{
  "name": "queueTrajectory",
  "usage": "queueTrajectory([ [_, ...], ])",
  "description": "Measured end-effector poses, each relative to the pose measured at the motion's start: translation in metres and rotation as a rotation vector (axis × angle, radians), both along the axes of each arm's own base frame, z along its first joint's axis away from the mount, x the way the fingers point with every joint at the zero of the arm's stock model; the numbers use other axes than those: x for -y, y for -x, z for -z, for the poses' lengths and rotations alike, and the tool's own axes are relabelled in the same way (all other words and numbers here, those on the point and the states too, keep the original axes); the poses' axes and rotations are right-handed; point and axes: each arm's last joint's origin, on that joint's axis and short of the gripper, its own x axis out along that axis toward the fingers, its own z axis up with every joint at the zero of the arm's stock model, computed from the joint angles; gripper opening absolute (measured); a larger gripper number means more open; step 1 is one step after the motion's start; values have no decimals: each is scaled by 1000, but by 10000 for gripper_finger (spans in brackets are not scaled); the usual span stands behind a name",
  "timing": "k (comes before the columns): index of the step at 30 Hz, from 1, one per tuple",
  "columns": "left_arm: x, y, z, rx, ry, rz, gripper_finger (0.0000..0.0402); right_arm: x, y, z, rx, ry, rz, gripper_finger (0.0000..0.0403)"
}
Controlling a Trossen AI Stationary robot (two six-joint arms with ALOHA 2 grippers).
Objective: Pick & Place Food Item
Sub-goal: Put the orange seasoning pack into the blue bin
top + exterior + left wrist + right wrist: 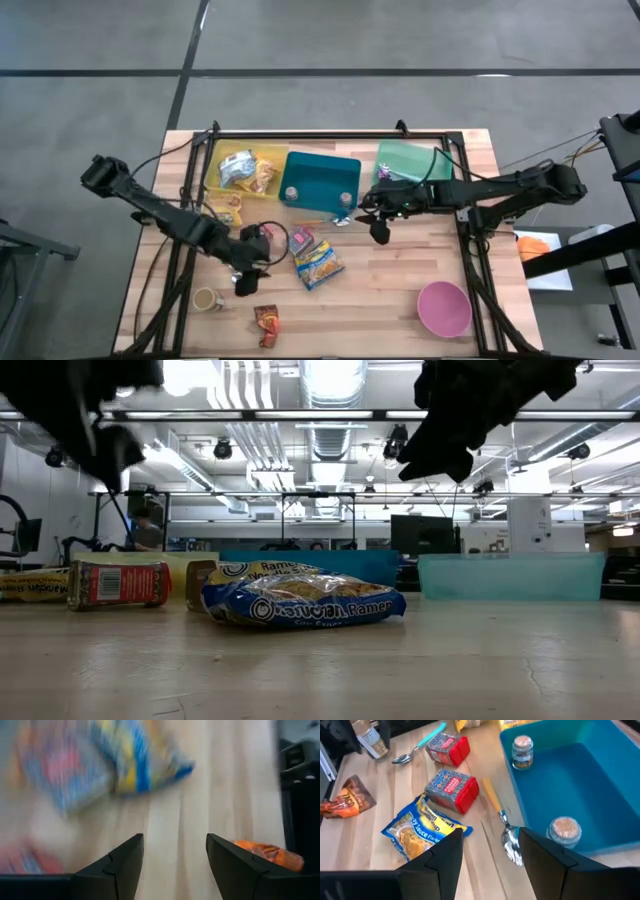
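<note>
A blue and yellow ramen packet (318, 263) lies flat on the wooden table near its middle; the right wrist view also shows this packet (422, 832). Beside it lies a red box (300, 240). My left gripper (248, 275) hovers open just left of the packet, which is blurred in the left wrist view (140, 765). Only bare table shows between the left gripper's fingers (175, 840). My right gripper (378, 230) hangs open above the table to the packet's far right, near the teal bin (320, 180). Nothing is between the right gripper's fingers (487, 837).
A yellow bin (245, 170) and a green bin (410, 160) flank the teal bin at the back. Two jars (565, 830) stand in the teal bin, and a spoon (502, 822) lies before it. An orange snack packet (265, 322), a cup (207, 298) and a pink bowl (443, 307) sit near the front.
</note>
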Motion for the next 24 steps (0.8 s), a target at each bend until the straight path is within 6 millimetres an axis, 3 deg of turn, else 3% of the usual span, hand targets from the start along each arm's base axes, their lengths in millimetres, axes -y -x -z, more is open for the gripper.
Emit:
queueTrajectory([
  [4, 2, -2, 22, -271, 221, -316, 224, 0, 2, 4, 0, -8, 15, 189],
  [6, 6, -3, 31, -378, 295, -389, 224, 1, 1, 3, 9, 3, 28, 189],
  [10, 13, -4, 38, -515, 416, -450, 224, 1, -1, 0, 23, 23, 50, 189],
  [16, 21, -9, 34, -522, 551, -495, 224, -7, -1, 4, 2, 43, 7, 189],
  [24, 35, -8, 51, -657, 564, -525, 224, -24, -4, 19, -36, 82, -52, 189],
])
